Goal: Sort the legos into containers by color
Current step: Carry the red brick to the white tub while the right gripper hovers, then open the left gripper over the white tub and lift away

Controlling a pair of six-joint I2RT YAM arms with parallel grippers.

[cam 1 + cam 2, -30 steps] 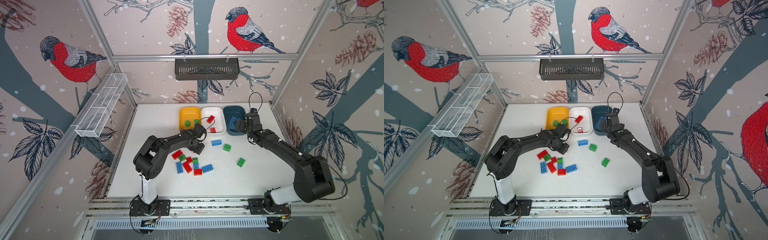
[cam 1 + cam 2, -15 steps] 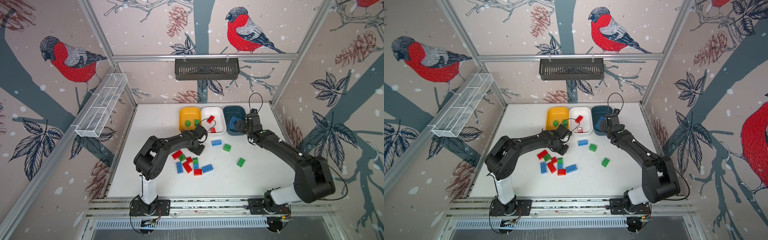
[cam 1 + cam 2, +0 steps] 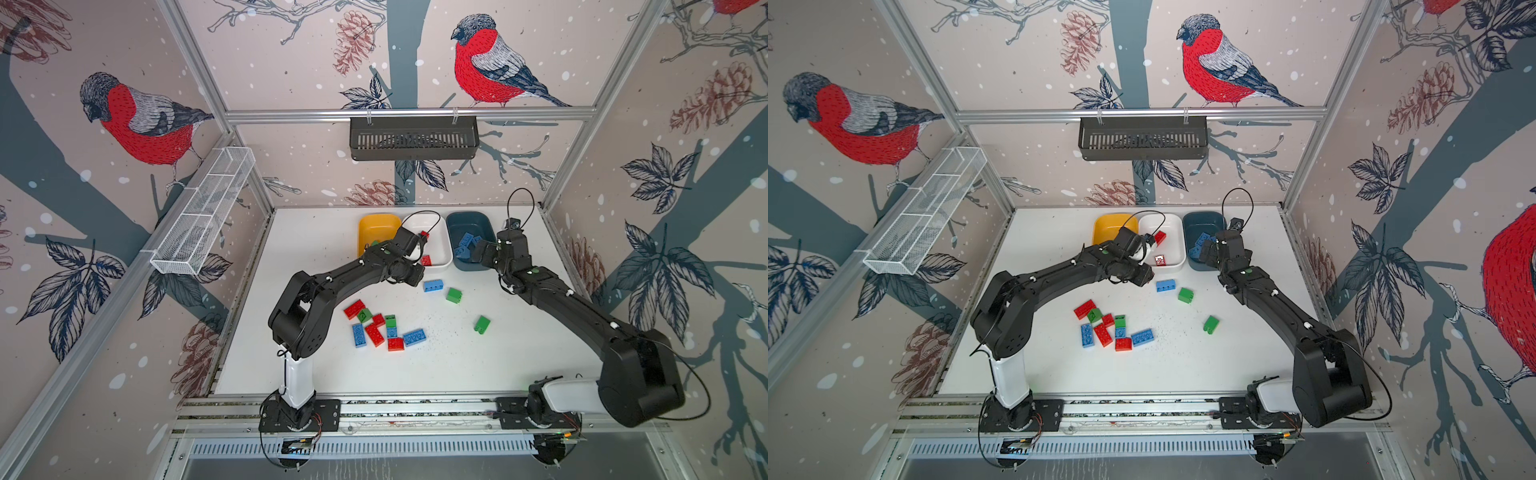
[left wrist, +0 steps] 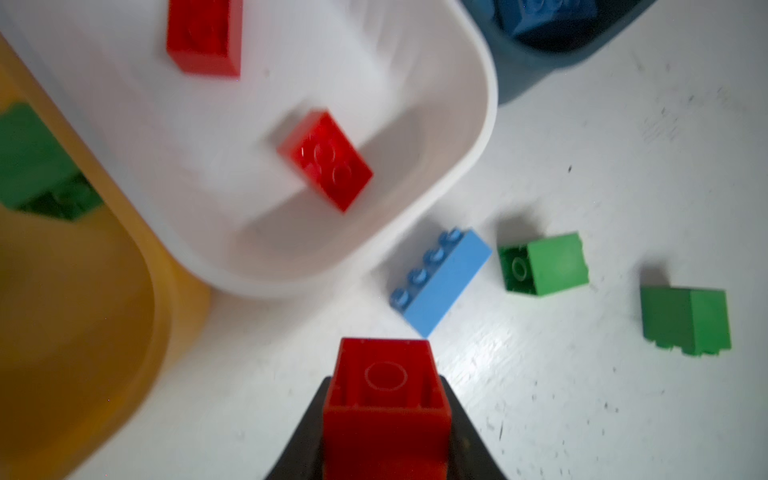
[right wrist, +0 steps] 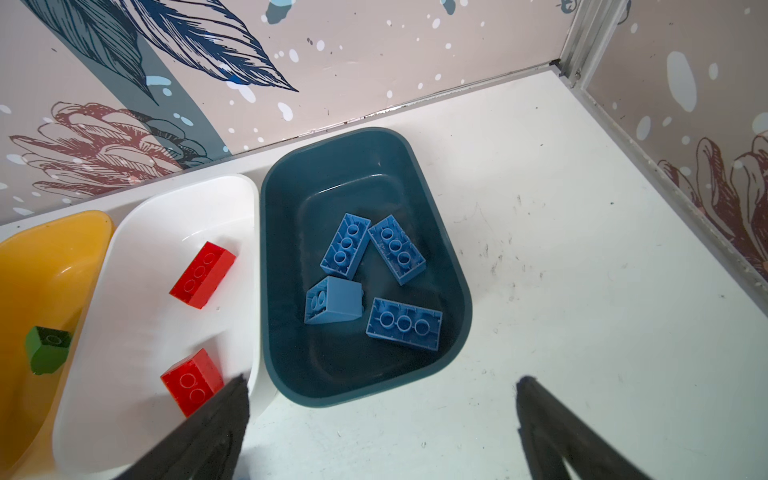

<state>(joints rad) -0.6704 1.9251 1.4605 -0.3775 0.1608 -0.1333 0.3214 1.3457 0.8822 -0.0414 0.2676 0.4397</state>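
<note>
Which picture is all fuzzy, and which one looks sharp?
Left wrist view: fuzzy all over, the white tub smeared, the gripped red brick soft. Right wrist view: sharp, blue bricks crisp in the teal tub. Both top views: clear, soft shadows.

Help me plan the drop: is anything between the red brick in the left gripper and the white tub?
Nothing visible. The left gripper holds the red brick just short of the white tub, with only bare table between. A blue brick lies off to one side.
</note>
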